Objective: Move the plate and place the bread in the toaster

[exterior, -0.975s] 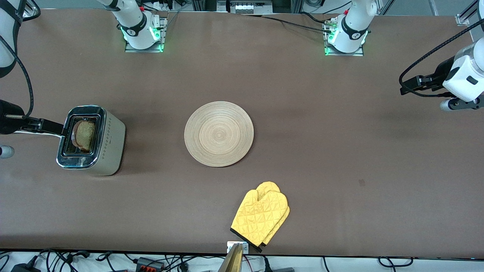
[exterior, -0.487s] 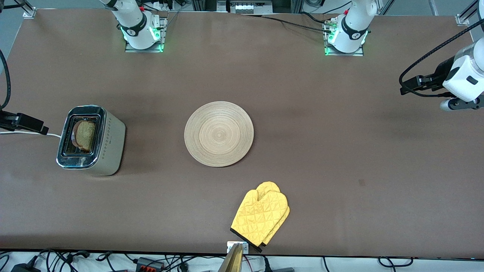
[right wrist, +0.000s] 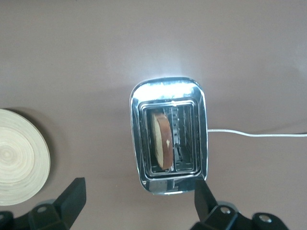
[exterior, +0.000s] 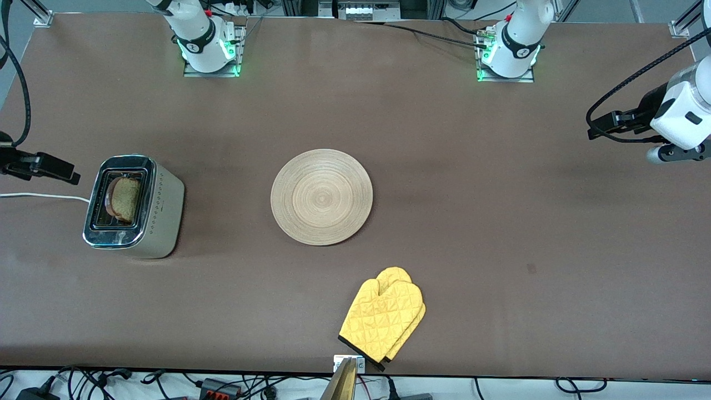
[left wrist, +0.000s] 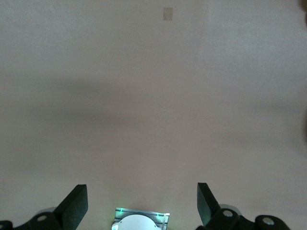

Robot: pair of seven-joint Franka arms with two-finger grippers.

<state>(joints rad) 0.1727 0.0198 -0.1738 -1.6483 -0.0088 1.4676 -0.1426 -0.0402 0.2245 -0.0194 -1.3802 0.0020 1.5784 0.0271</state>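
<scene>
On the brown counter [exterior: 500,222], seen from the front, the boxy chrome-topped, cream-sided toaster [exterior: 133,206] stands toward the right arm's end, w/ the brown wholemeal bread slice [exterior: 123,198] standing on edge in one slot. The big round pale-wood plate [exterior: 321,196] lies flat mid-counter, well apart from the toaster; a yellow quilted oven mitt [exterior: 383,318] sits nearer the camera. The right pincer [exterior: 47,166] hangs up over the counter's edge beside the toaster, where the white cord [exterior: 44,195] runs off. The left pincer [exterior: 611,121] waits over its own end, far from everything.

Left wrist view: left pincer's fingers [left wrist: 74,206] spread wide, nothing between them, only bare counter below.

Right wrist view: looks straight down on the toaster [right wrist: 169,143]; bread [right wrist: 162,140] upright, its long axis along the slot, plate [right wrist: 19,158] off to one side. Right pincer's fingers [right wrist: 72,199] parted, empty. Judging by this, bread's in, plate's placed; task looks about done, right arm nearest if anything's left.
</scene>
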